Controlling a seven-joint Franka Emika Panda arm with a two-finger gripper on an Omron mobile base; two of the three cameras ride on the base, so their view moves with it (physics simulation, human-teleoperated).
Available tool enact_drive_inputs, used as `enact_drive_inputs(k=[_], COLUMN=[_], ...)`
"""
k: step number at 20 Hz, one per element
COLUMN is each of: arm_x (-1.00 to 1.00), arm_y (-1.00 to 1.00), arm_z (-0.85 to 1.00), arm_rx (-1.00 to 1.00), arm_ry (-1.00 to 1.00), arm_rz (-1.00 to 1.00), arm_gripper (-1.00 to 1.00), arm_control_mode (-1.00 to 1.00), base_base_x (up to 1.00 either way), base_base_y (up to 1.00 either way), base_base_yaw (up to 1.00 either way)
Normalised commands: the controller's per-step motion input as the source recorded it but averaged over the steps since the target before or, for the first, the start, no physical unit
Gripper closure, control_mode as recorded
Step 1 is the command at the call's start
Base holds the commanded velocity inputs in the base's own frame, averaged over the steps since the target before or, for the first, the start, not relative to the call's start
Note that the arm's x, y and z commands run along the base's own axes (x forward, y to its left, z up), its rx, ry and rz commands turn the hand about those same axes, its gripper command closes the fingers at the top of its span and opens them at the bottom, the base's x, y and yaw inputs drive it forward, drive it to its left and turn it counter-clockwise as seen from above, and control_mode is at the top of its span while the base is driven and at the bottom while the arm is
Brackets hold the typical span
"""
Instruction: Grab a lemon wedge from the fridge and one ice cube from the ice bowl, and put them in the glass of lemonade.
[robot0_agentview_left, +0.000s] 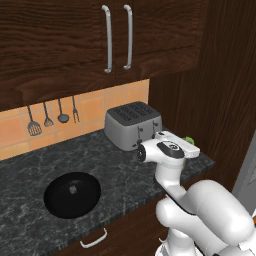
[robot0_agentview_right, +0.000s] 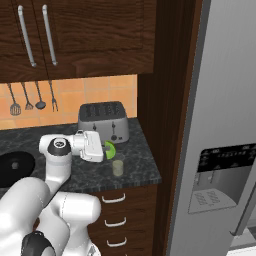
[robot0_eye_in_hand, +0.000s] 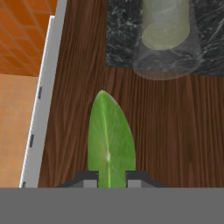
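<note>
Wedge: one lemon wedge, bright green, nipped between the two finger tips of the gripper; in the hand view its long axis runs from 6 to 12 o'clock, pointed end at 12.
Claw: nearly closed, jaws pressing on the base of the wedge.
Glass: one glass of lemonade, upright on the dark counter, at 1 o'clock from the wedge tip, holding pale yellow liquid.
Bowl: one black ice bowl, at 8 o'clock from the toaster, with one pale ice cube inside.
Fridge: one grey fridge, at 3 o'clock from the glass in the right base view.
</note>
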Motion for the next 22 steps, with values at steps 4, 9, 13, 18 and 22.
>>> enact_drive_inputs(k=[4, 9, 13, 18, 22], arm_x=[0.01, 0.00, 0.00, 0.00, 0.00], arm_y=[-0.04, -0.14, -0.05, 0.00, 0.00], arm_z=[-0.06, -0.08, -0.16, -0.28, -0.28], arm_rx=[0.01, 0.01, 0.01, 0.00, 0.00], arm_ry=[-0.05, 0.00, 0.00, 0.00, 0.00], arm_rz=[0.00, 0.00, 0.00, 0.00, 0.00], arm_gripper=[1.00, 1.00, 1.00, 1.00, 1.00], arm_control_mode=[-1.00, -1.00, -1.00, -1.00, -1.00], base_base_x=[0.00, 0.00, 0.00, 0.00, 0.00], base_base_y=[0.00, 0.00, 0.00, 0.00, 0.00], base_base_yaw=[0.00, 0.00, 0.00, 0.00, 0.00])
